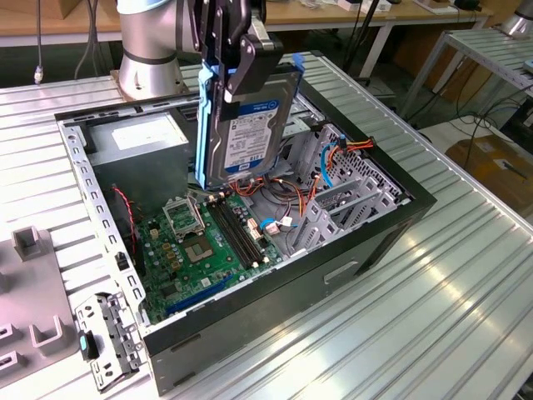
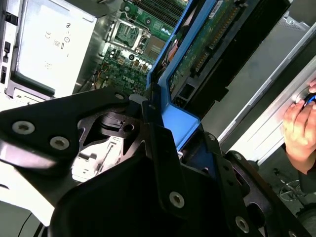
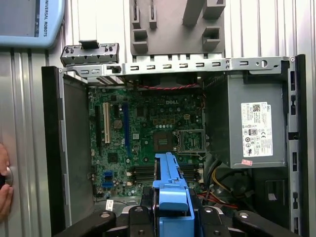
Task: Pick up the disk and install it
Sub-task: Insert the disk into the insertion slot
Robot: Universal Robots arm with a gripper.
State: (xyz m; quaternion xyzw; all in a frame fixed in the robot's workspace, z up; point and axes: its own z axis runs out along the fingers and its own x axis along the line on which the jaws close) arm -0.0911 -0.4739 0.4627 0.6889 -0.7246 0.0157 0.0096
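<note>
An open computer case (image 1: 350, 258) (motherboard (image 1: 200, 250), cables (image 1: 291, 187) exposed) lies below; the claw (image 1: 239, 75) pinches the disk (image 1: 246, 137) upright above it.

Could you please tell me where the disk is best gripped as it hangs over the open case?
Probably at its top end, from above, as the gripper holds the disk now: it hangs upright, so a grip across the flat faces there leaves the blue side rails and lower end free above the case.
</note>
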